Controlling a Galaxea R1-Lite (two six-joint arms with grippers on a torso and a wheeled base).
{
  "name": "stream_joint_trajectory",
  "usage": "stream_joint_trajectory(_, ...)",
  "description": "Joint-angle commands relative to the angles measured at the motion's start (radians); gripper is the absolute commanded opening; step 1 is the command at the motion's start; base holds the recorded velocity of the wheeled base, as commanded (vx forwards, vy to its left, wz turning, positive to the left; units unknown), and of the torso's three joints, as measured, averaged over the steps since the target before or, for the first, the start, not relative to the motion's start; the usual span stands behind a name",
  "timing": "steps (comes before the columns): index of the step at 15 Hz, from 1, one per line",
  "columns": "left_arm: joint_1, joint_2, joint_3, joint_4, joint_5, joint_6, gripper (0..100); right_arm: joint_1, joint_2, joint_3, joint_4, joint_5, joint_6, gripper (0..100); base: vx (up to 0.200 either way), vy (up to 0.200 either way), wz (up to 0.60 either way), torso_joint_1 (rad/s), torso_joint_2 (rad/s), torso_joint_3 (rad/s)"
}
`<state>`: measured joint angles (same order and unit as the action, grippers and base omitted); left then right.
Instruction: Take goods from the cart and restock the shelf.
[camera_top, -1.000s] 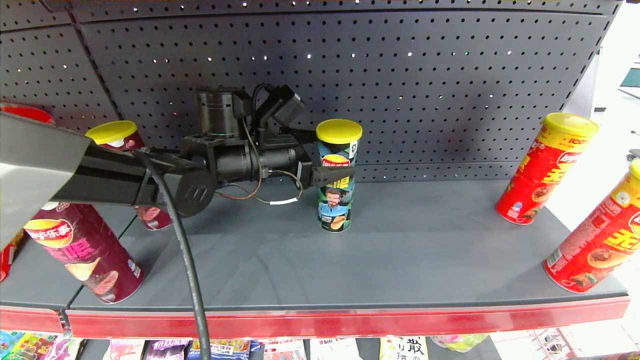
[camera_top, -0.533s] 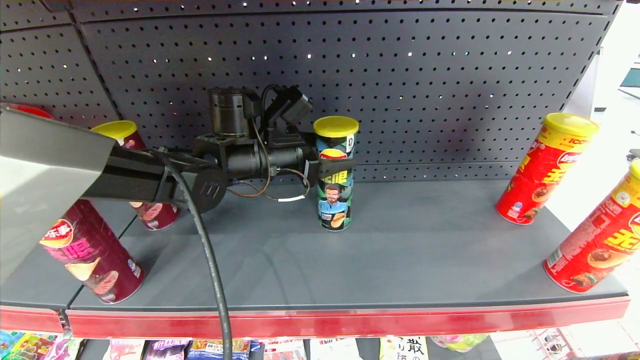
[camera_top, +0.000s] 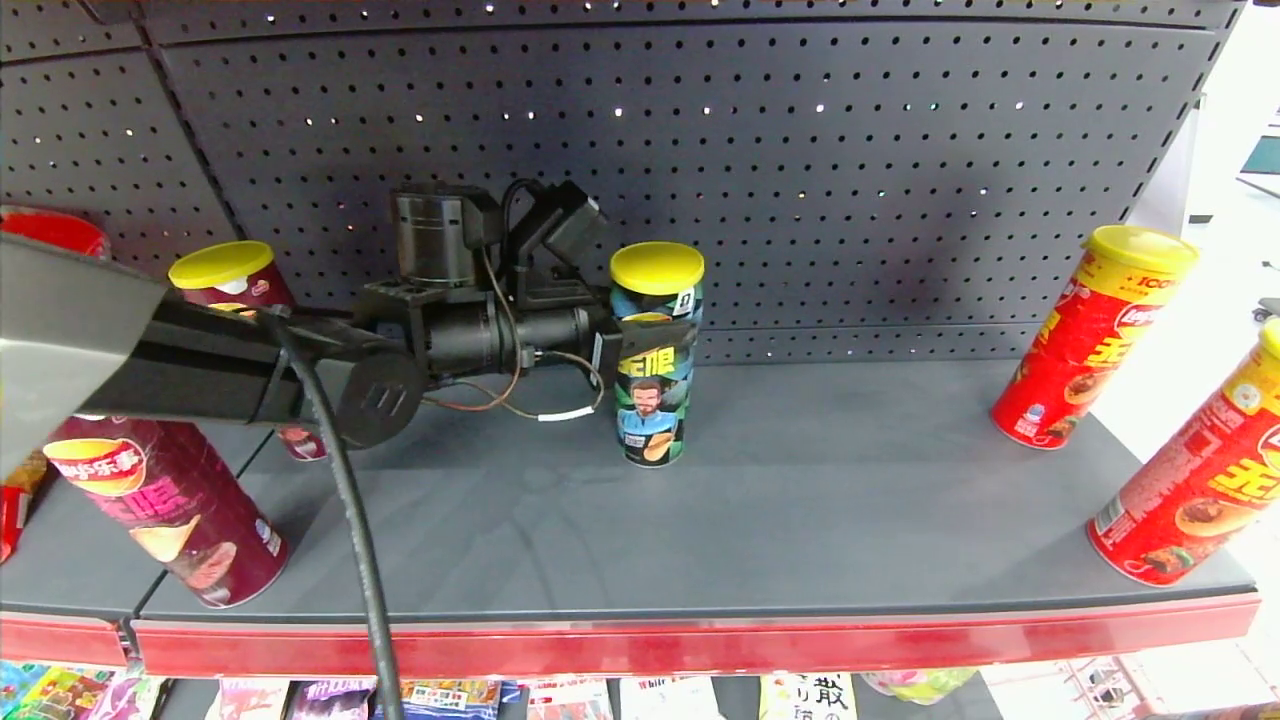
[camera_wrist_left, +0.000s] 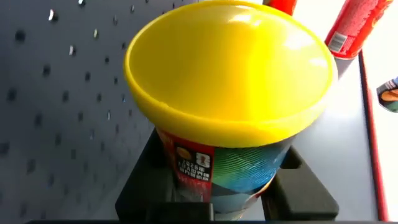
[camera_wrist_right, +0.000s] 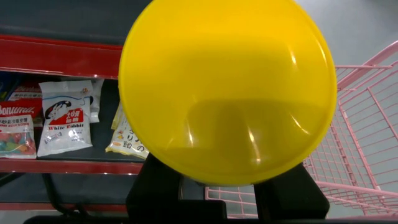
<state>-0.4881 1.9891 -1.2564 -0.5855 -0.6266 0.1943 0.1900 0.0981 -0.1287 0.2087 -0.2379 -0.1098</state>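
A green-and-blue chip can (camera_top: 652, 400) with a yellow lid stands upright at the middle of the grey shelf (camera_top: 820, 500), near the pegboard back wall. My left gripper (camera_top: 658, 335) is shut on its upper half, reaching in from the left. In the left wrist view the same can (camera_wrist_left: 230, 106) sits between the black fingers (camera_wrist_left: 146, 183). Whether its base touches the shelf I cannot tell. My right gripper (camera_wrist_right: 227, 196) is shut on another can with a yellow lid (camera_wrist_right: 227, 87), held in front of the lower shelves.
Two red cans (camera_top: 1090, 335) (camera_top: 1200, 480) lean at the shelf's right end. Two maroon cans (camera_top: 165, 500) (camera_top: 230, 285) stand at the left. The shelf has open room between them. A pink wire cart (camera_wrist_right: 367, 124) and snack bags (camera_wrist_right: 62, 118) lie below the right gripper.
My left arm has shifted a little to the left, carrying the green-and-blue can with it along the shelf. The red and maroon cans have stayed put.
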Motion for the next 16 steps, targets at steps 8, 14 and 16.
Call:
stream_joint_trajectory(8,-0.126,-0.322,0.426,-0.112,0.208,-0.101,0,0.000,0.002,0.000,0.000,0.005,-0.002,0,0.000,0.000,0.00,0.000,0.00,0.000)
stream_joint_trajectory(14,-0.138,-0.369,0.505,-0.120,0.232,-0.093,0,0.000,0.002,0.001,0.000,0.005,-0.002,0,0.000,0.000,0.00,0.000,0.00,0.000)
stream_joint_trajectory(16,-0.142,-0.369,0.506,-0.120,0.234,-0.093,0,0.000,0.002,0.000,0.000,0.005,-0.001,0,0.000,0.000,0.00,0.000,0.00,0.000)
